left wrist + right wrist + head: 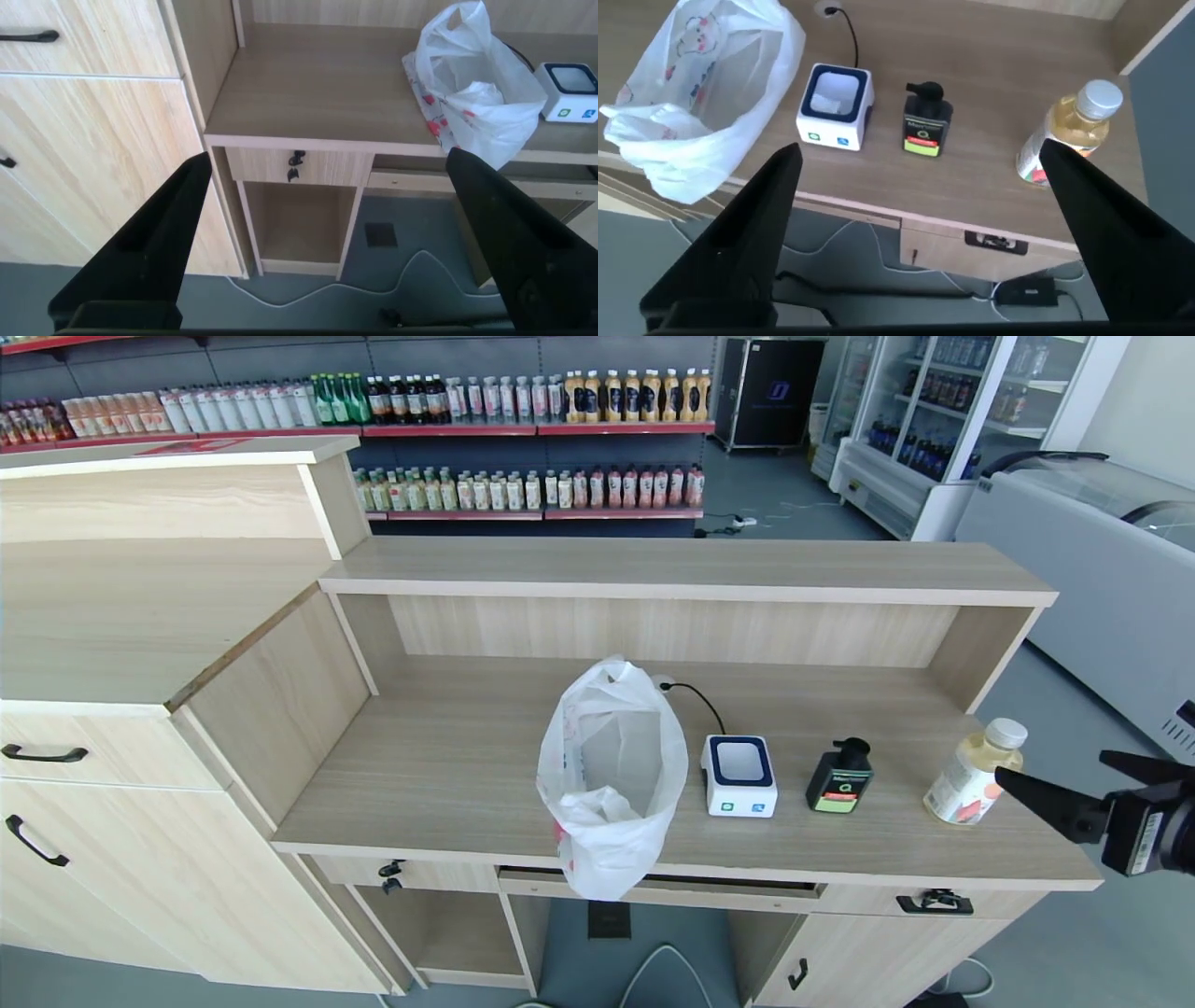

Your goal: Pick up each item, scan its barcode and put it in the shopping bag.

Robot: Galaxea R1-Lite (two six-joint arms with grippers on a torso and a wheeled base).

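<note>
A white plastic shopping bag (611, 775) (476, 84) (701, 84) stands open at the counter's front edge. To its right sit a white barcode scanner (739, 775) (570, 89) (836, 105), a black pump bottle (839, 777) (924, 119) and a yellow drink bottle (974, 772) (1069, 135) with a white cap. My right gripper (1049, 763) (917, 154) hangs open and empty just off the counter's right front corner, close to the drink bottle. My left gripper (327, 159) is open and empty, low in front of the counter's left end.
The wooden counter (448, 775) has a raised back shelf (681, 569) and side walls. A taller cabinet with drawers (93, 756) stands to the left. The scanner's black cable (695, 695) runs back behind the bag. Store shelves and fridges lie beyond.
</note>
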